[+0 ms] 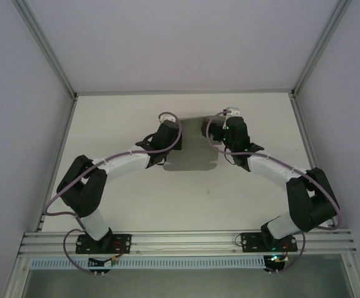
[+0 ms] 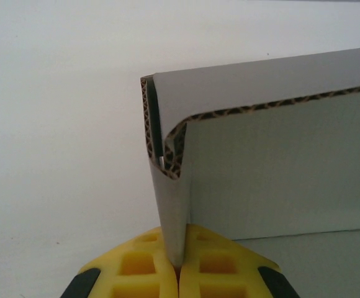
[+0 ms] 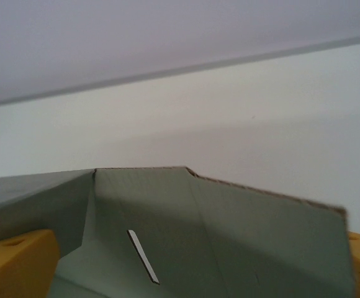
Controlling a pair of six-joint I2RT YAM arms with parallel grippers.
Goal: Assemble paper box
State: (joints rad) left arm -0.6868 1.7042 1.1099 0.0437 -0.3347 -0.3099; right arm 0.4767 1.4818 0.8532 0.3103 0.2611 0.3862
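Cardboard paper box (image 2: 279,174) is clenched at 9 o'clock by left hand (image 2: 179,276), likely for steadying; right hand (image 3: 189,273) straddles it, released.

light: bright, even, diffuse | shadows: faint, soft-edged on table (image 1: 167,205) | focus: right wrist view foreground blurred

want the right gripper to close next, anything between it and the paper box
Nothing visible does. The right gripper is open with a yellow finger on each side of the paper box wall, bare cardboard between. The left gripper is shut on a flap.
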